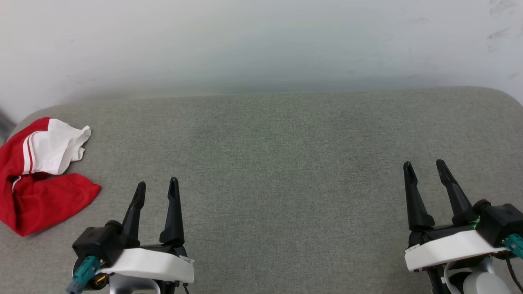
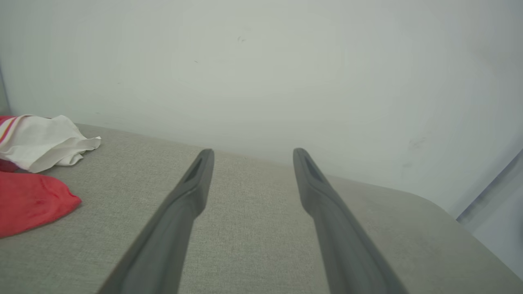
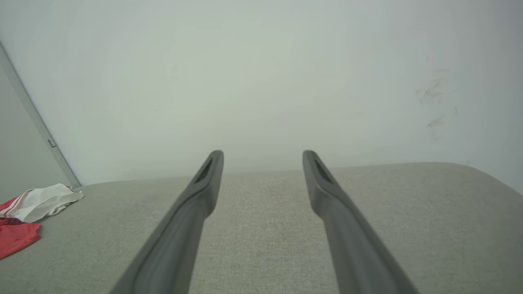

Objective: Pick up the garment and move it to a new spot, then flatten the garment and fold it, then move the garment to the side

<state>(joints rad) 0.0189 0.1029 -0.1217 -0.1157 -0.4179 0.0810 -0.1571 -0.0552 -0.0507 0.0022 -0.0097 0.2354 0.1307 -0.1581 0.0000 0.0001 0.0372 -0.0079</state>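
The shirt lies crumpled in a heap at the far left edge of the grey padded bench. Its red body is bunched toward the near side, and a white sleeve with red stripe trim is folded over the top toward the far side. Nothing touches it.

The left hand hovers well above the near left part of the bench, just to the right of the shirt and apart from it. Its two dark fingers are spread wide and point away toward the pale wall, tilted slightly right. It holds nothing. In the left wrist view the shirt sits off to the left of the fingers.

The right hand sits over the near right part of the bench, well apart from the shirt. Its fingers are also spread, empty, and lean a little left as they point to the wall. The right wrist view shows the shirt far off at the left edge.
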